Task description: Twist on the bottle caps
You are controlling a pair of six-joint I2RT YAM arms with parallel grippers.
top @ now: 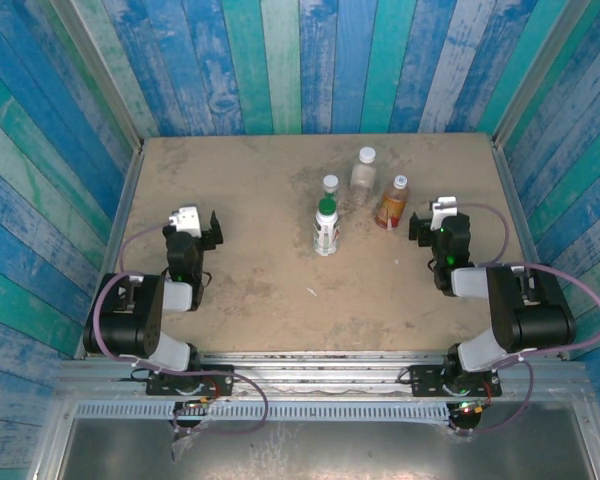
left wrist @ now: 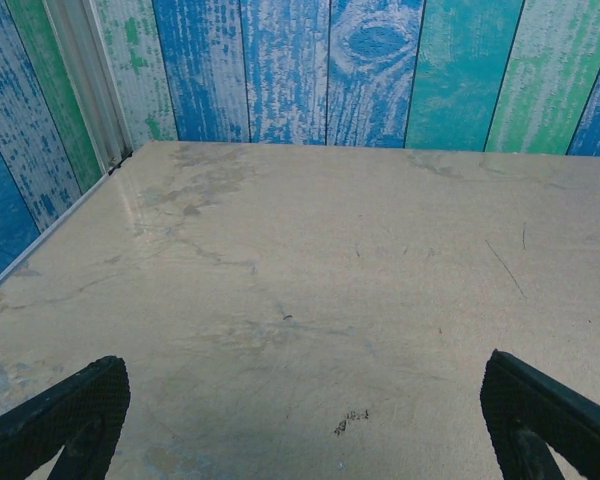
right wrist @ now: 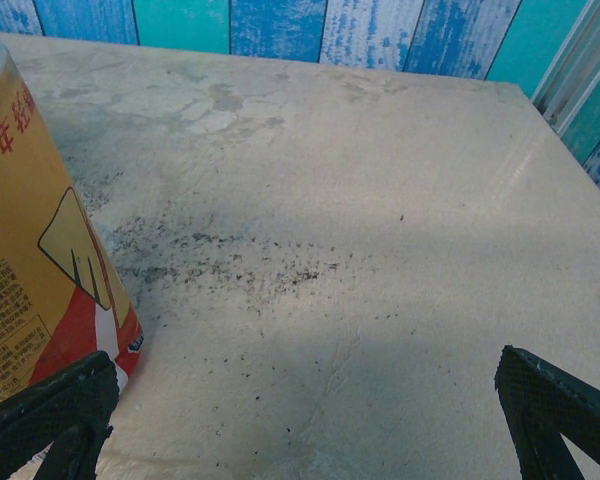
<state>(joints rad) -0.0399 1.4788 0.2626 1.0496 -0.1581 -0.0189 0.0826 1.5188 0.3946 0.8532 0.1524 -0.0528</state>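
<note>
amber bottle (top: 392, 203): orange liquid | green-capped bottle (top: 326, 232): white label | clear bottles (top: 364, 176): upright

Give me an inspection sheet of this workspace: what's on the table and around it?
Surface: tan table, stained, dark specks beside the amber bottle.
Job's things: four bottles stand upright mid-table: amber bottle, white-labelled bottle, large clear bottle, small clear bottle; white caps sit on three, a green cap on the white-labelled one; tightness cannot be told.
Clutter: two small white specks.
End effectors: left end effector and right end effector both open, empty.
Cables: purple cables loop along both arms.
Surroundings: blue and green plank walls.
</note>
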